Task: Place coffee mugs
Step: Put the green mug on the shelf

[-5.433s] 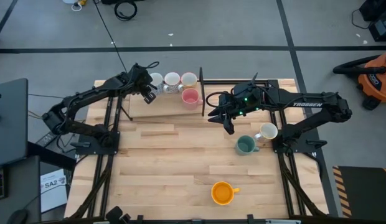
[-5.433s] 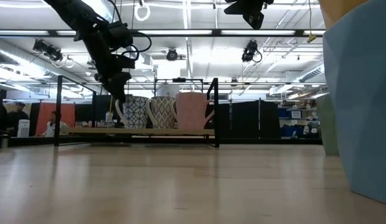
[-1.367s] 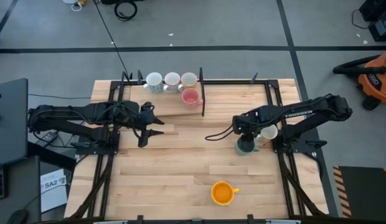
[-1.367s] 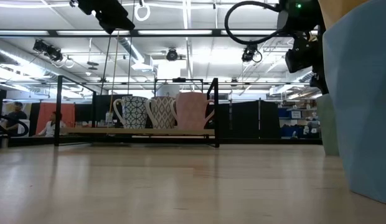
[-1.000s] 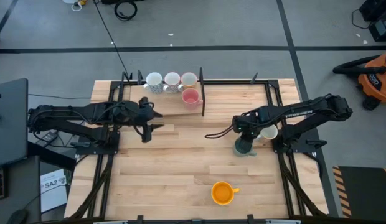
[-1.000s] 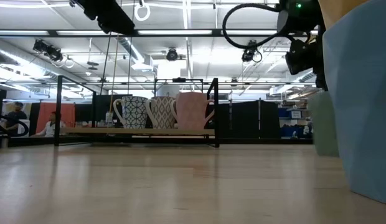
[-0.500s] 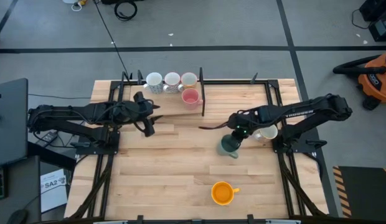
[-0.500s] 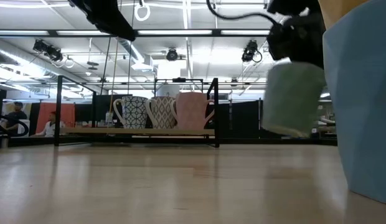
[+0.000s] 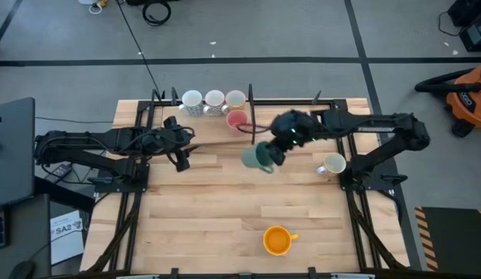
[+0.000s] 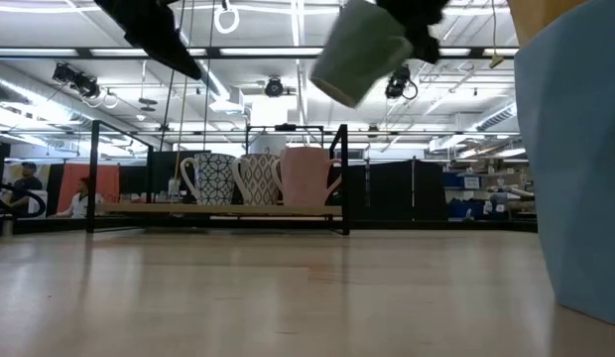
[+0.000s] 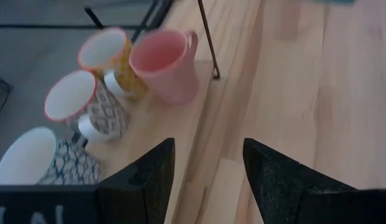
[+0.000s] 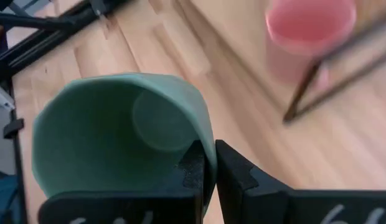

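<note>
My right gripper (image 9: pixel 271 152) is shut on a dark green mug (image 9: pixel 258 158), high above the table's middle and just near of the pink mug (image 9: pixel 237 120). The pink mug and three patterned white mugs (image 9: pixel 214 99) stand upright on a raised wooden shelf (image 9: pixel 205 133) at the far edge. A white mug (image 9: pixel 331 163) stands at the right and an orange mug (image 9: pixel 277 240) near the front edge. My left gripper (image 9: pixel 181 159) hovers open just near of the shelf's left part, holding nothing. My right gripper pinches the green mug's rim wall (image 12: pixel 207 151), one finger (image 12: pixel 192 169) inside the mug and one (image 12: pixel 235 175) outside. The fingers come slanting down from the table's right. The mug (image 10: pixel 359 52) hangs tilted and is lifted well clear of the table.
A black wire frame (image 9: pixel 250 116) stands at the shelf's right end, close to the pink mug. A light blue mug (image 10: pixel 575 169) fills the low view's near right. Bare wood lies between the shelf and the orange mug.
My right gripper has lifted the green mug off the table's right side. It has carried the mug up, toward the left and toward the far edge, close to the pink mug. The mug, upright on the table before, now hangs tilted.
</note>
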